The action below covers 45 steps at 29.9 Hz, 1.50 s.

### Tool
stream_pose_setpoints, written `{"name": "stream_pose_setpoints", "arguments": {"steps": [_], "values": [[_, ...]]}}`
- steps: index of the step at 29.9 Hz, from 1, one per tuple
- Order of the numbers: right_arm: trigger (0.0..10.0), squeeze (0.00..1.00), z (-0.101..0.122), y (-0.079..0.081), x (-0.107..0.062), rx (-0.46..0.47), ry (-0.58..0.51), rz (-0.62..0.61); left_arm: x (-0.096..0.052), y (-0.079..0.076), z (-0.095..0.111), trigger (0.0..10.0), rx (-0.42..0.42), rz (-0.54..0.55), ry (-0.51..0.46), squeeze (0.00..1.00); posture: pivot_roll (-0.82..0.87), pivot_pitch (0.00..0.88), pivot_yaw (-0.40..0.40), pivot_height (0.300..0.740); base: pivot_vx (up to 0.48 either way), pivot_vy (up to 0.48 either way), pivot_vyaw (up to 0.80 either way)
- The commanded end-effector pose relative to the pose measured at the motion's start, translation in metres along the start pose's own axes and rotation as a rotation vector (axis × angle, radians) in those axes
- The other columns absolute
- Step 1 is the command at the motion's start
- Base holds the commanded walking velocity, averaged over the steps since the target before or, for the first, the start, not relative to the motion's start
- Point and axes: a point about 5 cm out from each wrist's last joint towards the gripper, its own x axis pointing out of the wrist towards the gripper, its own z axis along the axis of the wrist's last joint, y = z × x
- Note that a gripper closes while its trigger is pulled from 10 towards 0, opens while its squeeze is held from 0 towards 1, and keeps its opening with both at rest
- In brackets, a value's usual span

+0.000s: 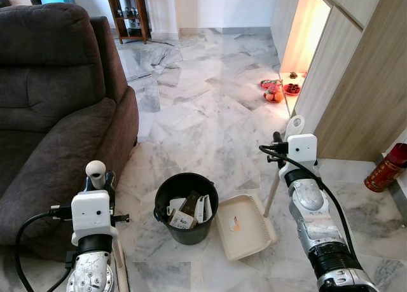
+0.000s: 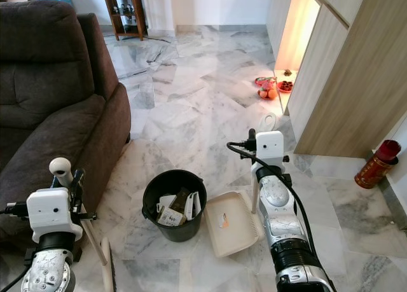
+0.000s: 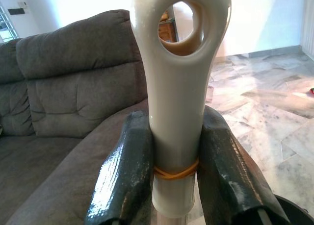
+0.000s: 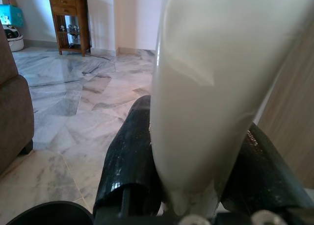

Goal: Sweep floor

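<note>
Two claws: left [image 3: 174, 186] grips broom handle [image 3: 177, 87], right [image 4: 196, 171] dustpan handle [image 4: 216, 87].

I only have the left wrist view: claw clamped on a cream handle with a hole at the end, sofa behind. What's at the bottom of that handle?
Observer: In the right eye view the shaft runs down from the left claw to a broom head at the floor, beside the sofa.
Operator: Right arm doing anything?
Observer: The right claw is shut on the dustpan handle; the cream dustpan sits on the floor.
Operator: Where's the bin?
Observer: A black bin stands just left of the dustpan, with packets and paper scraps in it.
Operator: Anything in the pan?
Observer: One small orange-and-white scrap.
</note>
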Motion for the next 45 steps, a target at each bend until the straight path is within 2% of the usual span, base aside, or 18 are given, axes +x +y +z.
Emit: {"name": "stream_pose_setpoints", "arguments": {"steps": [1,18,45], "values": [[10.0,0.00,0.0109,0.0072,0.0048,0.043,-0.053,0.022,0.0021,0.0029,0.0099,10.0,0.013,0.002,-0.056,0.00,-0.11,0.068,0.058,0.740,0.000,0.000,0.00],[10.0,0.00,0.0107,0.0044,0.0047,0.038,-0.052,0.018,0.0020,0.0010,0.0105,10.0,0.006,0.000,-0.057,0.00,-0.11,0.078,0.056,0.740,0.000,0.000,0.00],[10.0,0.00,0.0120,0.0088,0.0074,0.043,-0.054,0.036,0.0033,-0.0013,0.0104,10.0,0.000,-0.003,-0.064,0.00,-0.12,0.054,0.050,0.740,-0.262,0.000,0.00]]}}
